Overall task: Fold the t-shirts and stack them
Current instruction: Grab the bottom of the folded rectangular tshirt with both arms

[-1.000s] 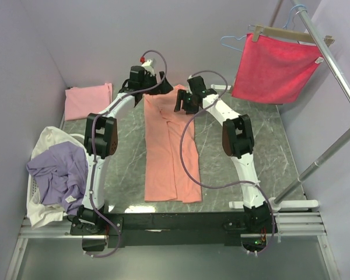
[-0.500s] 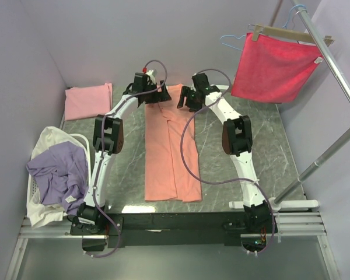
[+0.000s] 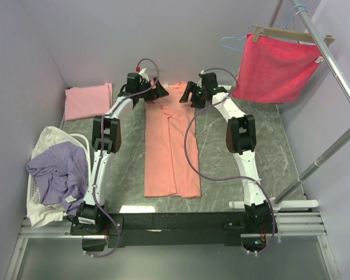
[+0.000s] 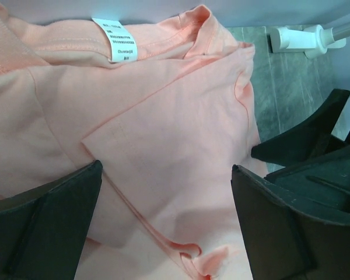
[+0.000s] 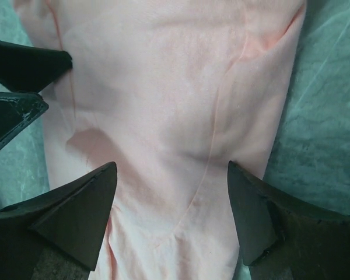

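Top external | L gripper (image 3: 154,93), R gripper (image 3: 187,96) spread over salmon shirt (image 3: 172,153) far edge | table (image 3: 280,153) visible both sides

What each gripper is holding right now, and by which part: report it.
Nothing is held. The left gripper and the right gripper both hang open above the collar end of the salmon-orange t-shirt, jaws apart, no fabric pinched.

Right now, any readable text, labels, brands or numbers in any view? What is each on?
Sewn-in white tag at the collar of the salmon-orange t-shirt: a few lines of print, too small and blurred to read.
Crimson cloth on the hanger: no print visible.
No other text, brand or number can be read in any view.
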{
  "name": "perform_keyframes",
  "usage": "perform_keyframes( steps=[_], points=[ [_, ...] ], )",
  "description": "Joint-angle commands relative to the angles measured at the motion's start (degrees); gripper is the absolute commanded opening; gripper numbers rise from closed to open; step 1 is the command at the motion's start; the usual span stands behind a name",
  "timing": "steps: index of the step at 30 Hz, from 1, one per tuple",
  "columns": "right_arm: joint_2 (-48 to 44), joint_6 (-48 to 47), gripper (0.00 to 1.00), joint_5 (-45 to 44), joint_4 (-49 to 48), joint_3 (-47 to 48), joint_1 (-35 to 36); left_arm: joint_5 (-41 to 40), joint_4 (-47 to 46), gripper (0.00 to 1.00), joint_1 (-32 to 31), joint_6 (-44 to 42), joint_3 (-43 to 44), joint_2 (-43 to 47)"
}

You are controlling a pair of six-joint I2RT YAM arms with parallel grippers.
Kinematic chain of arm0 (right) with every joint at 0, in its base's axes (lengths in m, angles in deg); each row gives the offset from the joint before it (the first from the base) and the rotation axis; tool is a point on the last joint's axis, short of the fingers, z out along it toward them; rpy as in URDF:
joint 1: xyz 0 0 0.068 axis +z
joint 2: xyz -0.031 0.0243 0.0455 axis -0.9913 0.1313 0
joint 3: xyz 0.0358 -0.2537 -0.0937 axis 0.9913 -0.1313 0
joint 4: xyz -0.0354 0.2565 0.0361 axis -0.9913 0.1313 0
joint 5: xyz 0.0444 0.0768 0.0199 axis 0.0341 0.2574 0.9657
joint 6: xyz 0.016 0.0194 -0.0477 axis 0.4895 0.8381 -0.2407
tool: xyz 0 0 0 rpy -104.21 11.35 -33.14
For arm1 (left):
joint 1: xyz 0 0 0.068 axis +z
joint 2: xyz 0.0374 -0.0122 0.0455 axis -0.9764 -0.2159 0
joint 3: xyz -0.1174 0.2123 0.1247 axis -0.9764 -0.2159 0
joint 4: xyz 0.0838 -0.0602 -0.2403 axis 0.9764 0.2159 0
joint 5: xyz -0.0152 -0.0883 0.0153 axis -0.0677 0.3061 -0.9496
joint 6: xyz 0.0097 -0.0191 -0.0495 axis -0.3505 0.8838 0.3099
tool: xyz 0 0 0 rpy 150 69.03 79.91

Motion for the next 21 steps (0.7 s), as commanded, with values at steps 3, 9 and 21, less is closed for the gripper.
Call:
perform_keyframes(
  steps=[3, 9, 21],
  points=[
    [-14.86, -4.45, 0.86, -2.11, -14.49, -15.17, -0.27, -6.35, -8.89, 1.00, -1.48, -6.07, -10.46, 13.81],
    [-21.39, -5.87, 0.87, -0.01, -10.38, -18.08, 0.70, -11.12, -7.94, 0.99, -2.01, -6.70, -18.19, 26.65],
    [-50.44, -0.95, 0.82, -3.87, -14.75, -64.61, 3.95, -30.06, -1.35, 0.99, -11.30, -1.35, -64.72, 55.74]
  ],
)
